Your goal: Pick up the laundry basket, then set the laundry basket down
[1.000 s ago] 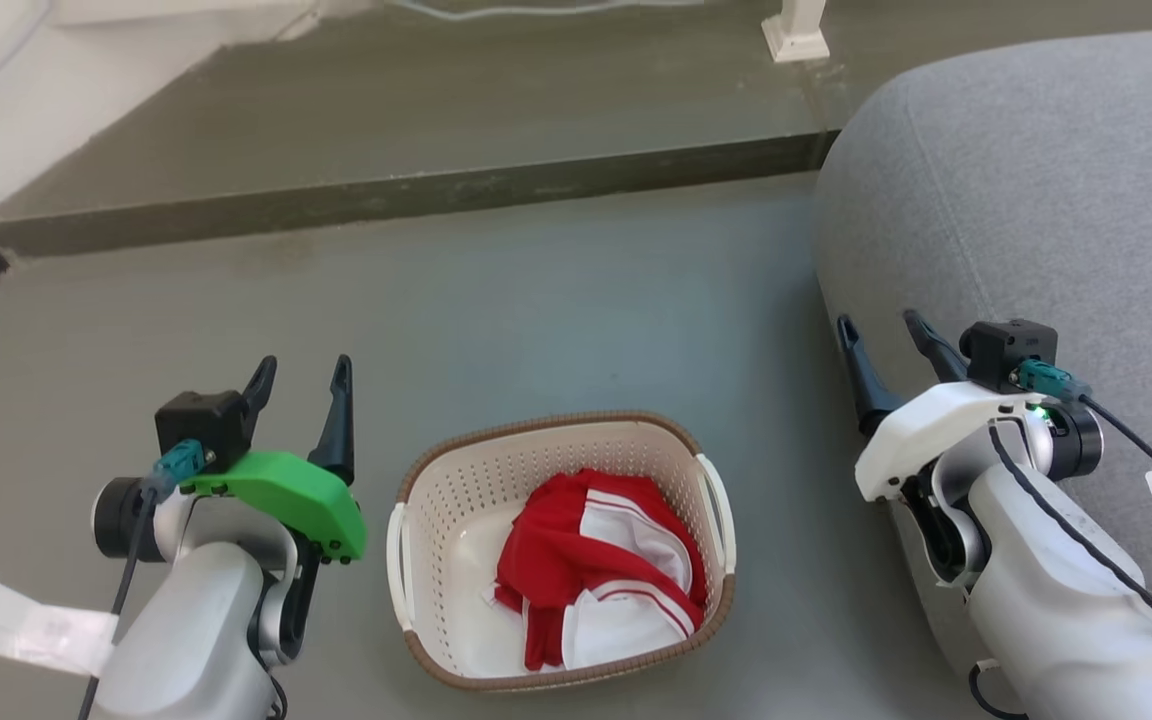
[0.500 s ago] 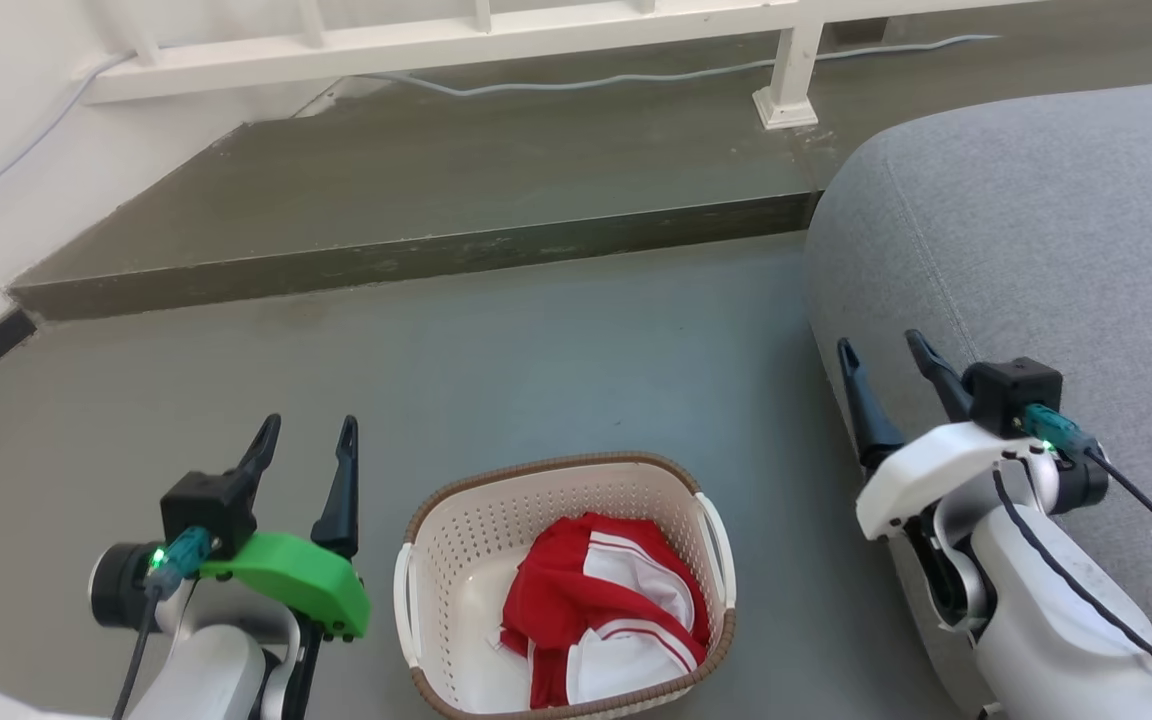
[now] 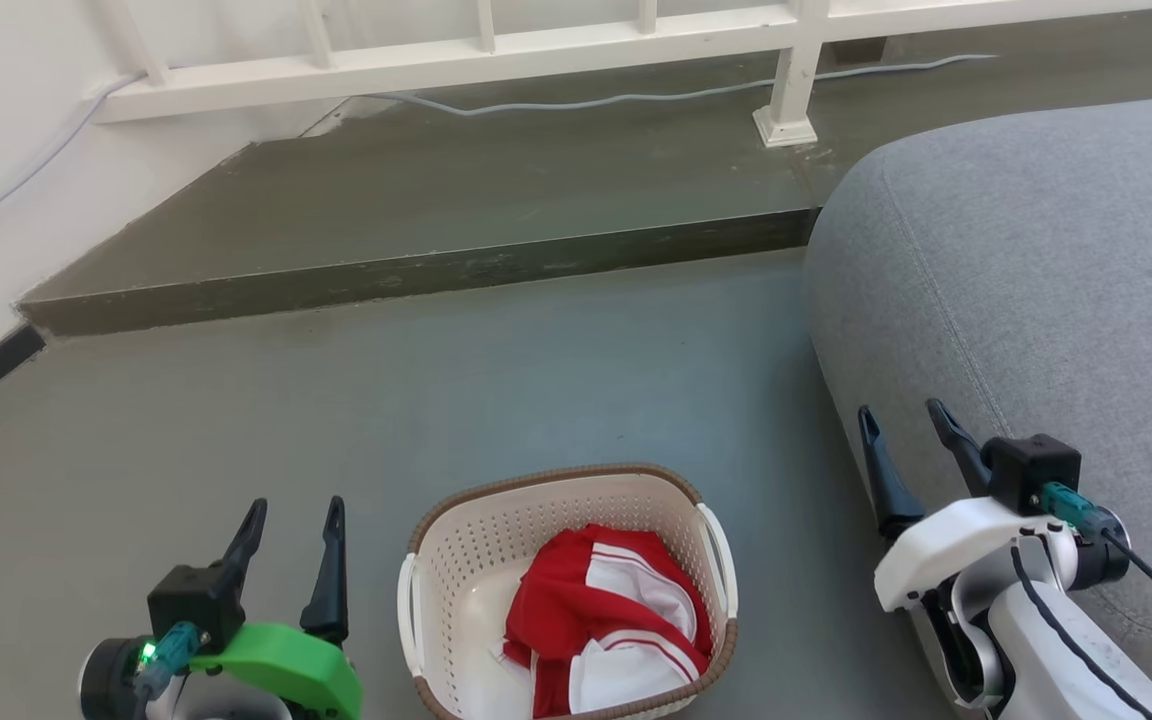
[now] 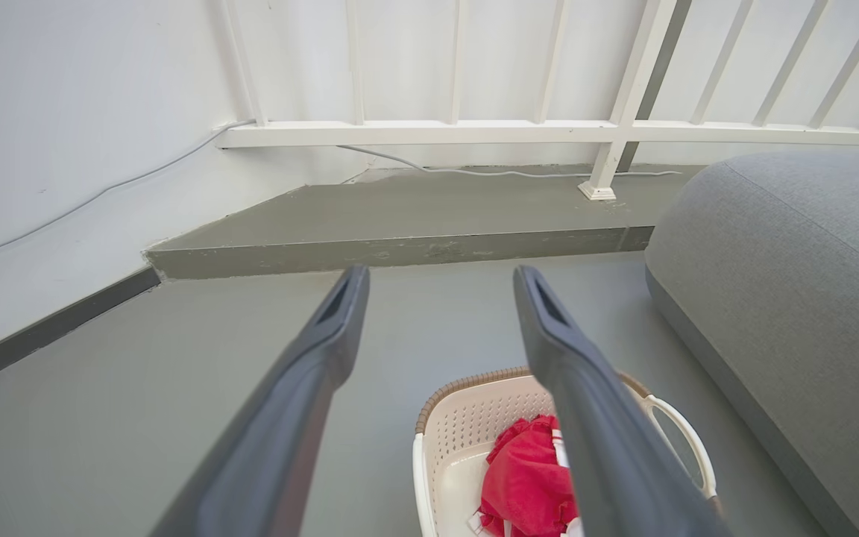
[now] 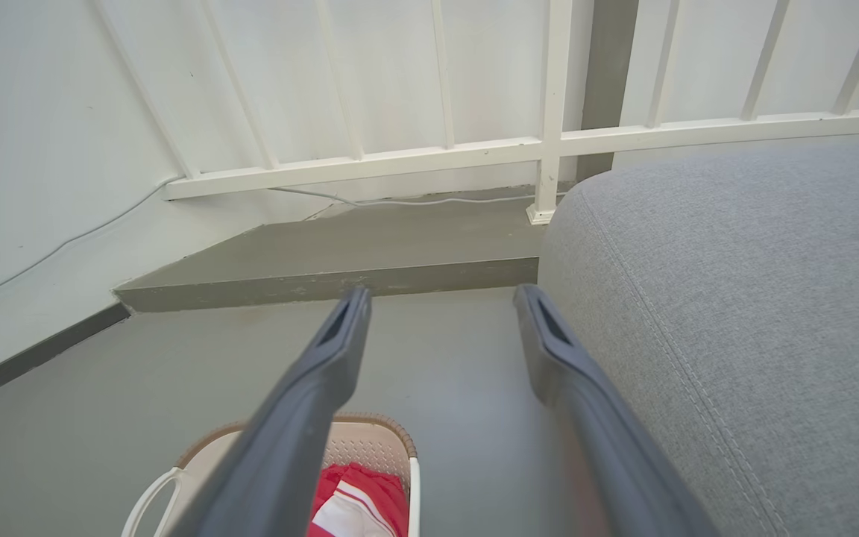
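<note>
Both arms sit low and reach forward, fingers pointing away from me. I have the left gripper [image 3: 295, 508] left of the laundry basket [image 3: 546, 474], just beside it but apart, fingers spread fairly wide with nothing between them. The right gripper [image 3: 899, 410] is right of the basket and farther off, fingers likewise parted and empty. It runs close alongside the grey cushion [image 3: 1016, 280]; I can't tell if they touch. The basket stands upright on the grey floor [image 3: 536, 380] between the two grippers, with neither touching it, and a red-and-white garment [image 3: 591, 610] is bundled inside. The basket's near edge is cut off at the bottom of the head view, and so is most of the left arm below its green mount [image 3: 276, 672]. In each wrist view, that gripper's own finger hides part of the basket. Beyond the basket are a raised step [image 3: 416, 270] and a white railing [image 3: 536, 45].
</note>
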Available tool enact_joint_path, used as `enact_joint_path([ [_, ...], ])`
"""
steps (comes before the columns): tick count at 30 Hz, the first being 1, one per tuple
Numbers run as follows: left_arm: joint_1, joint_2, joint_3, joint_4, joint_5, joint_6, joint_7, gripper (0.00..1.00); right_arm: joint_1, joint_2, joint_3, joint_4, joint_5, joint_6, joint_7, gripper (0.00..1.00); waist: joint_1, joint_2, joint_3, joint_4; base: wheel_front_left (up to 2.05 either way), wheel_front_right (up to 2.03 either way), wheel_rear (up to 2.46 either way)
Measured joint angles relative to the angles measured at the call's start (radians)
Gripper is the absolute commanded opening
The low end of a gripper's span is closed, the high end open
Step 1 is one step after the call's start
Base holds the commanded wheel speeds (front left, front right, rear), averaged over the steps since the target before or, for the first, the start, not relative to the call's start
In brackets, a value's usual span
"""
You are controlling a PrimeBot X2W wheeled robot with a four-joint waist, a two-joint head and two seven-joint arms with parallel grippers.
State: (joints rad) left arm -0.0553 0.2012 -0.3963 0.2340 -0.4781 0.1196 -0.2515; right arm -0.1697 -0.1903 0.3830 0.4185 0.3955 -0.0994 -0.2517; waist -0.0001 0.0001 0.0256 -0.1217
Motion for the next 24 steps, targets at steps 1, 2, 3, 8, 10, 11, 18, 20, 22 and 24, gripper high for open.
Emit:
enact_joint_path([
  [1, 0.010, 0.000, 0.007, -0.009, 0.003, 0.000, 0.000, 1.00, 0.006, 0.000, -0.003, -0.007, -0.001, -0.002, 0.000, 1.00, 0.0000, 0.0000, -0.001, 0.001, 0.00, 0.00, 0.00],
  [2, 0.018, -0.001, 0.013, -0.016, 0.009, 0.000, 0.000, 1.00, 0.014, 0.000, -0.006, -0.014, -0.001, -0.004, 0.000, 1.00, 0.0000, 0.0000, -0.001, 0.001, 0.00, 0.00, 0.00],
  [3, 0.021, -0.002, 0.022, -0.018, 0.014, 0.000, 0.000, 1.00, 0.020, 0.000, -0.008, -0.021, -0.003, -0.007, 0.000, 1.00, 0.0000, 0.0000, -0.002, 0.002, 0.00, 0.00, 0.00],
  [8, 0.062, -0.019, 0.073, -0.036, 0.036, 0.000, 0.000, 1.00, 0.051, -0.001, -0.015, -0.049, -0.018, -0.008, 0.000, 1.00, 0.0000, 0.0000, -0.006, 0.006, 0.00, 0.00, 0.00],
  [10, 0.079, -0.027, 0.079, -0.045, 0.050, 0.000, 0.000, 1.00, 0.063, -0.001, -0.017, -0.057, -0.018, -0.009, 0.000, 1.00, 0.0000, 0.0000, -0.008, 0.007, 0.00, 0.00, 0.00],
  [11, 0.087, -0.030, 0.081, -0.049, 0.059, 0.000, 0.000, 1.00, 0.068, 0.000, -0.019, -0.062, -0.018, -0.009, 0.000, 1.00, 0.0000, 0.0000, -0.008, 0.008, 0.00, 0.00, 0.00],
  [18, 0.122, -0.052, 0.100, -0.066, 0.080, 0.000, 0.000, 1.00, 0.086, 0.000, -0.023, -0.091, -0.027, -0.016, 0.000, 1.00, 0.0001, -0.0001, -0.011, 0.011, 0.00, 0.00, 0.00],
  [20, 0.127, -0.058, 0.103, -0.075, 0.088, 0.000, 0.000, 1.00, 0.097, 0.000, -0.026, -0.096, -0.029, -0.016, 0.000, 1.00, 0.0001, 0.0000, -0.012, 0.012, 0.00, 0.00, 0.00],
  [22, 0.133, -0.060, 0.107, -0.084, 0.091, 0.000, 0.000, 1.00, 0.106, -0.001, -0.027, -0.101, -0.030, -0.016, 0.000, 1.00, 0.0000, 0.0000, -0.012, 0.012, 0.00, 0.00, 0.00],
  [24, 0.140, -0.061, 0.110, -0.086, 0.100, 0.000, 0.000, 1.00, 0.112, -0.001, -0.030, -0.107, -0.033, -0.016, 0.000, 1.00, 0.0000, 0.0000, -0.012, 0.012, 0.00, 0.00, 0.00],
])
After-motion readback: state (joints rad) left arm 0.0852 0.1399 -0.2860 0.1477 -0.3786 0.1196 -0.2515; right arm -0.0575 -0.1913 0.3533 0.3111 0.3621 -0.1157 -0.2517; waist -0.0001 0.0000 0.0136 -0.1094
